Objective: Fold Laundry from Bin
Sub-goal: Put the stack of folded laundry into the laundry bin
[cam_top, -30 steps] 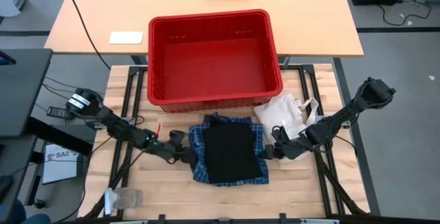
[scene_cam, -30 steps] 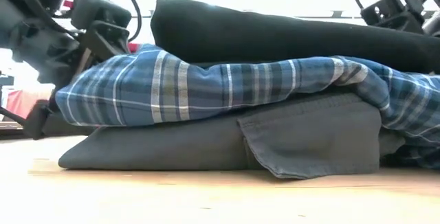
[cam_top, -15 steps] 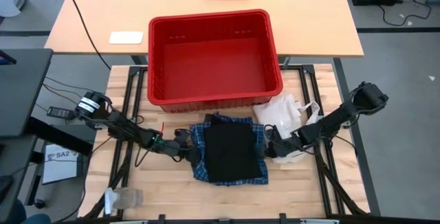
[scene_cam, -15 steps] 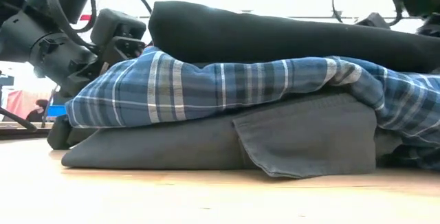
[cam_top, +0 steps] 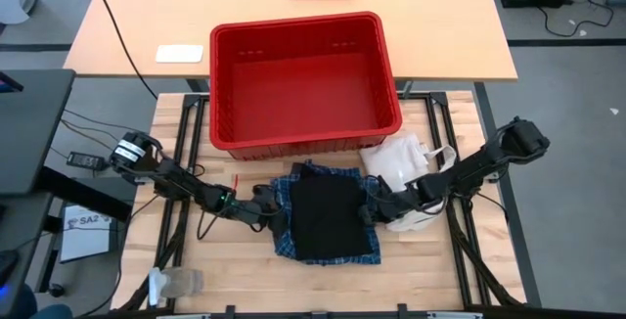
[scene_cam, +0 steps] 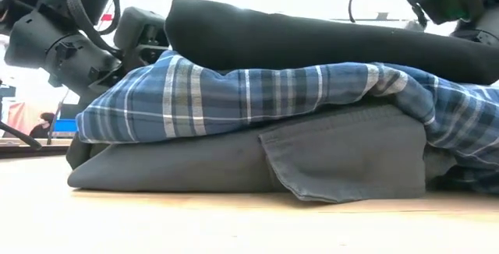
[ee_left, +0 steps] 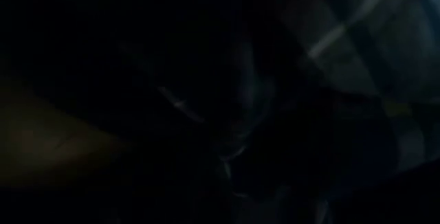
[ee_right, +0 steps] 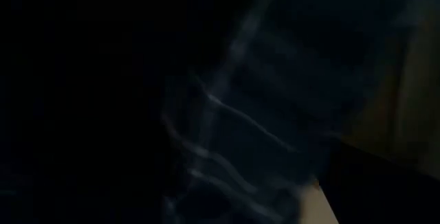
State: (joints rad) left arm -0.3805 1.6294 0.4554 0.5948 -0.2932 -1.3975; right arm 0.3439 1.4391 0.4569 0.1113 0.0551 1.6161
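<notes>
Stack: the laundry sits as a folded pile near the middle of the worktop (cam_top: pixel 196 270), just in front of the bin (cam_top: pixel 303 79), which looks empty. Dark grey trousers (scene_cam: pixel 257 164) lie at the bottom, the plaid shirt (scene_cam: pixel 257 98) over them, the black piece (cam_top: pixel 323 216) on top.
Bin: stands at the far edge of the worktop, its near wall close to the pile but apart from it.
Risk, pile: both arms press in at the pile's two sides at worktop level. If they squeeze or lift unevenly, the layers could slide over one another and the folds open, most likely the black piece slipping off the shirt.
Risk, shirt edge: the plaid hem overhangs the trousers on the right side; fingers closing there may catch only the shirt and drag it out from between the other pieces.
Risk, bag: the white bag (cam_top: pixel 401 162) lies right beside the right arm and could be snagged or pushed.
Left gripper (cam_top: pixel 269 209): fingers spread wide, pushed against the pile's left edge, seemingly around or under the shirt's edge; not clamped on anything I can make out.
Right gripper (cam_top: pixel 374 206): fingers spread wide, hard against the pile's right edge; whether cloth lies between them cannot be told.
</notes>
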